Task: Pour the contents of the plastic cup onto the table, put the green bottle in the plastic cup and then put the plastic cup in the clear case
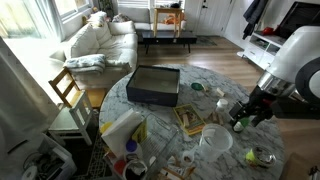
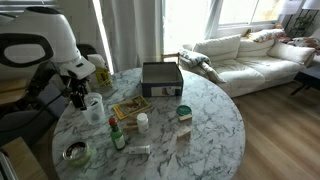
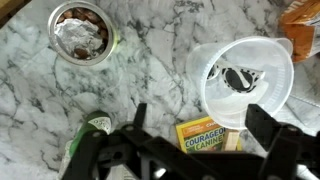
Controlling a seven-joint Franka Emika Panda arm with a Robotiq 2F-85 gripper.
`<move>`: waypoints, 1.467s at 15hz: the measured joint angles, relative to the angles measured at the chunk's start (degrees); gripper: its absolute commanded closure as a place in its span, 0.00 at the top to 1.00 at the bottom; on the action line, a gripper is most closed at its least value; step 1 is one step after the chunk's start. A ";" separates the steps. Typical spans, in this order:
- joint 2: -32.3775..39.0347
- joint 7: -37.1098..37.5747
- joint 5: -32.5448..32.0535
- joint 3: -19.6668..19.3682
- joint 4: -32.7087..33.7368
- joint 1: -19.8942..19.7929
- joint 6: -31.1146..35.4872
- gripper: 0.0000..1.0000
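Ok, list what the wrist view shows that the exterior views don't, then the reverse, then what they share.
Only the wrist view: a black-and-white patterned object lying inside the clear plastic cup, and brown pieces in the foil-lined round bowl. Only the exterior views: the dark rectangular case, the white sofa, a small white bottle and the robot's white arm. Shared: the cup, the bowl, the green bottle, the yellow book, the marble tabletop and the open gripper.

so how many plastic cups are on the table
1: the plastic cup stands upright on the marble table next to the book, just ahead of the open fingers. Clutter could hide others.
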 measured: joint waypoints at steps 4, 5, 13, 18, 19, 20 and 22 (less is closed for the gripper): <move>2.29 -7.02 7.09 -2.30 0.02 2.07 1.04 1.00; 2.91 -8.65 8.65 -2.58 0.01 2.58 2.42 1.00; 3.85 -10.69 10.26 -2.75 0.15 3.17 4.68 1.00; 5.26 -9.83 10.48 -2.75 -0.06 3.02 6.58 1.00; 5.93 -9.83 10.69 -2.75 -0.06 3.11 7.34 1.00; 6.57 -9.84 11.11 -2.75 -0.06 3.25 8.06 1.00; 7.76 -10.04 12.70 -2.75 -0.05 3.76 9.50 0.75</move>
